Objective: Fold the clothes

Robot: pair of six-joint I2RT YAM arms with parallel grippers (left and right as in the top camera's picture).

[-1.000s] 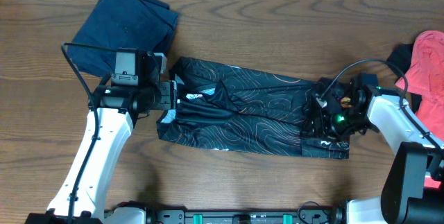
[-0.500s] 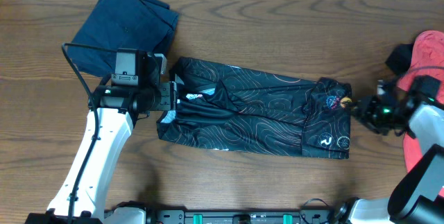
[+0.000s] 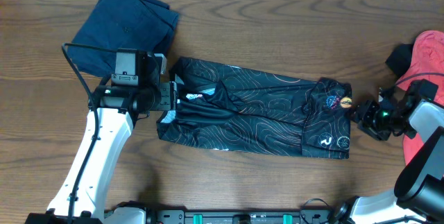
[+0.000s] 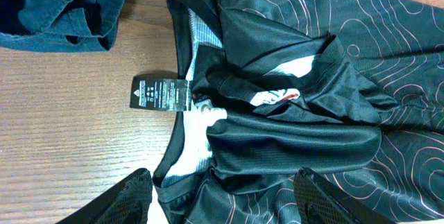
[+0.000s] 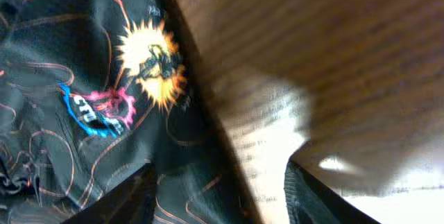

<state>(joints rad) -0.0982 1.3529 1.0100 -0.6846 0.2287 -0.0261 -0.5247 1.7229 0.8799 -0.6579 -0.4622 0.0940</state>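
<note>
Black jersey (image 3: 257,116) lies stretched across the middle of the worktop (image 3: 277,30). Left tool (image 4: 225,200) hovers open over its left, collar end; right tool (image 5: 218,196) gapes empty just beside its right edge.

Print on the black rectangular label (image 4: 161,93) ahead of the jaws of the left gripper (image 4: 223,195) is too tiny to read. Black jersey with thin contour lines (image 4: 298,134) runs off frame to their right, the navy-blue folded cloth (image 4: 62,9) is cropped ahead-left. Right wrist shot is smeary, orange sunburst badge (image 5: 149,61) ahead of the right gripper (image 5: 218,193) unreadable
</note>
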